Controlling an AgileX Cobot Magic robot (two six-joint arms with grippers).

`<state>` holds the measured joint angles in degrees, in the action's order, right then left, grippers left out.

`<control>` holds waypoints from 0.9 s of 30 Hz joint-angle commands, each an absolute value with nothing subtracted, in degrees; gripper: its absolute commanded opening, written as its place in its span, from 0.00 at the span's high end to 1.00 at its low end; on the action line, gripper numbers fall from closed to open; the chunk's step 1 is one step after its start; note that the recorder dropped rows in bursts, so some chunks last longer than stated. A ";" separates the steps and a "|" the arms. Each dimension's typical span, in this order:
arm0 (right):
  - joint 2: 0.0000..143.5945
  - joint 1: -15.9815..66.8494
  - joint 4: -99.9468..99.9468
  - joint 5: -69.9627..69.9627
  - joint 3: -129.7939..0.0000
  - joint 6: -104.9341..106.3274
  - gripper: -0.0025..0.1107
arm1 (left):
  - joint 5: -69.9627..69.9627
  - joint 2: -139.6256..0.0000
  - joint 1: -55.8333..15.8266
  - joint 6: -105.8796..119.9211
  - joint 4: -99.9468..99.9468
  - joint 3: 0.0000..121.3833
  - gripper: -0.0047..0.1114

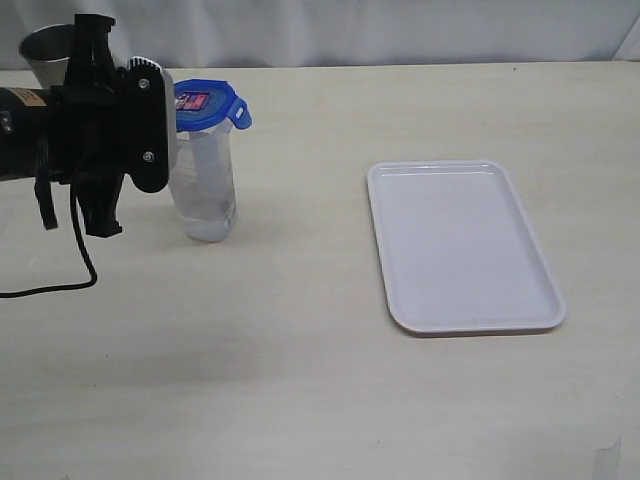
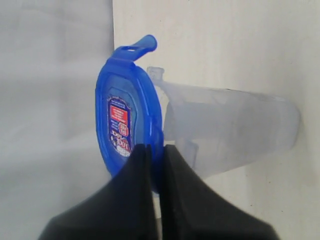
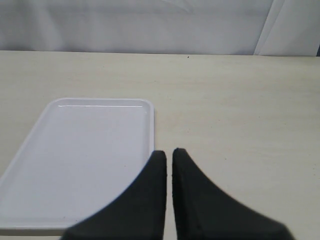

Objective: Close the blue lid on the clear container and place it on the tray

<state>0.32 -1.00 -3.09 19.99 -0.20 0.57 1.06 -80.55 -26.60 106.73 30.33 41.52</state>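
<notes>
The clear container (image 1: 205,185) stands upright at the table's far left, with the blue lid (image 1: 208,102) lying across its mouth, sticker side up. One lid flap sticks outward. In the left wrist view my left gripper (image 2: 155,147) is shut on the near edge of the blue lid (image 2: 127,120), and the clear container (image 2: 230,130) stretches away beyond it. The bulk of the left arm (image 1: 100,130) hides that grip in the exterior view. The white tray (image 1: 460,245) lies bare at the right. My right gripper (image 3: 169,151) hangs shut and holds nothing beside the tray (image 3: 75,155).
A grey metal cup (image 1: 45,55) stands at the far left corner, partly behind the left arm. A black cable (image 1: 60,285) trails from that arm onto the table. Pale tabletop lies between the container and the tray.
</notes>
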 commanded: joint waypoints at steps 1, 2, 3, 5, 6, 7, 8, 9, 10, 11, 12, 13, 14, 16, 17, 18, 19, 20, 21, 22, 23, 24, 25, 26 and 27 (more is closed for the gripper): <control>0.00 -1.19 -3.19 19.80 0.00 0.80 0.94 | 2.76 -80.65 -26.54 106.60 30.51 41.36 0.96; 0.00 -1.19 -3.19 19.80 0.00 0.80 0.94 | 2.76 -80.65 -26.54 106.60 30.51 41.36 0.96; 0.00 -1.19 -3.19 19.80 0.00 0.80 0.94 | 2.65 -80.65 -26.54 106.60 30.51 41.36 0.96; 0.00 -1.19 -3.29 19.80 0.00 0.80 0.94 | 2.39 -80.65 -26.31 106.49 30.51 41.36 0.96; 0.00 -1.19 -3.29 19.80 0.00 0.80 0.94 | 2.29 -80.65 -25.88 106.60 30.51 41.36 0.96; 0.00 -1.19 -3.29 19.80 0.00 0.80 0.94 | 2.29 -80.65 -25.34 106.60 30.51 41.36 0.96; 0.00 -1.19 -3.29 19.80 0.00 0.80 0.94 | 2.29 -80.65 -24.98 106.60 30.51 41.36 0.96; 0.00 -1.19 -3.29 19.80 0.00 0.80 0.94 | 2.44 -80.65 -24.18 106.60 30.51 41.36 0.96; 0.00 -1.19 -3.29 19.80 0.00 0.80 0.94 | 2.75 -80.65 -23.71 106.60 30.51 41.36 0.96; 0.00 -1.19 -3.29 19.80 0.00 0.80 0.94 | 2.89 -80.65 -23.38 106.60 30.51 41.36 0.96; 0.00 -1.19 -3.29 19.80 0.00 0.80 0.94 | 3.03 -80.65 -23.26 106.60 30.51 41.36 0.96; 0.00 -1.19 -3.29 19.80 0.00 0.80 0.94 | 3.14 -80.65 -23.26 106.60 30.51 41.36 0.96; 0.00 -1.19 -3.29 19.80 0.00 0.80 0.94 | 3.55 -80.65 -23.26 106.60 30.51 41.36 0.96; 0.00 -1.19 -3.29 19.80 0.00 0.80 0.94 | 4.08 -80.65 -23.40 106.60 29.65 41.36 0.96; 0.00 -1.19 -3.29 19.80 0.00 0.80 0.94 | 4.47 -80.65 -23.40 106.60 28.92 41.36 0.96; 0.00 -1.19 -3.29 19.80 0.00 0.80 0.94 | 4.58 -80.65 -23.40 106.60 28.95 41.36 0.96; 0.00 -1.19 -3.29 19.80 0.00 0.80 0.94 | 5.26 -80.65 -23.40 106.60 28.93 41.36 0.96; 0.00 -1.19 -3.29 19.80 0.00 0.80 0.94 | 5.78 -80.65 -23.40 106.60 28.93 41.36 0.96; 0.00 -1.19 -3.29 19.80 0.00 0.80 0.94 | 6.15 -80.65 -23.40 106.60 28.93 41.36 0.96; 0.00 -1.19 -3.29 19.80 0.00 0.80 0.94 | 6.58 -80.65 -23.40 106.60 29.08 41.36 0.96; 0.00 -1.19 -3.29 19.80 0.00 0.80 0.94 | 6.73 -80.65 -23.40 106.60 29.08 41.36 0.96; 0.00 -1.19 -3.29 19.80 0.00 0.80 0.94 | 6.90 -80.65 -23.40 106.60 29.08 41.36 0.96; 0.00 -1.19 -3.29 19.80 0.00 0.80 0.94 | 6.90 -80.65 -23.40 106.60 29.08 41.36 0.96; 0.00 -1.19 -3.29 19.80 0.00 0.80 0.94 | 6.63 -80.65 -23.40 106.60 29.08 41.36 0.96; 0.00 -1.19 -3.29 19.80 0.00 0.80 0.94 | 6.29 -80.65 -23.40 106.60 29.08 41.36 0.96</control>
<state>0.32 -1.00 -3.09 19.99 -0.20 0.57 5.81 -80.55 -23.33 106.73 28.76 41.52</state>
